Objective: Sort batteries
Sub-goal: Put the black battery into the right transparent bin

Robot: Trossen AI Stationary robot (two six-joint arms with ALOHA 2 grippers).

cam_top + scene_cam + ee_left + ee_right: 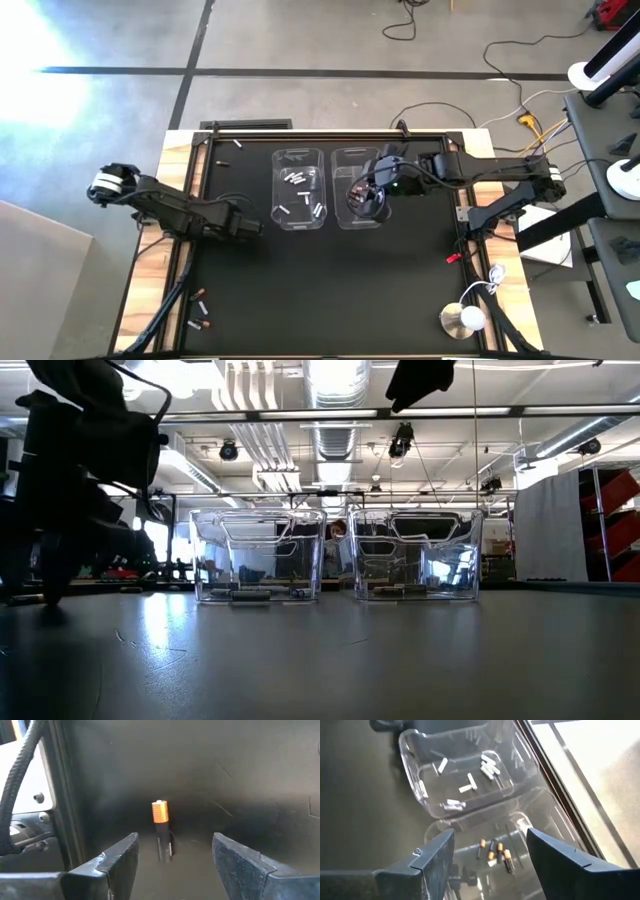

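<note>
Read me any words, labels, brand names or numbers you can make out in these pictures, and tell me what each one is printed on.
None can be read.
The dark battery with the copper end in the left wrist view: any print on its body is too blurred.
The silvery-white batteries and the two clear bins: no legible markings.

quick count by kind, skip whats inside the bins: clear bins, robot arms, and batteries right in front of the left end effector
clear bins: 2, left bin and right bin
robot arms: 2, left arm and right arm
batteries in front of the left end effector: 1, a copper-tipped battery
total: 5
</note>
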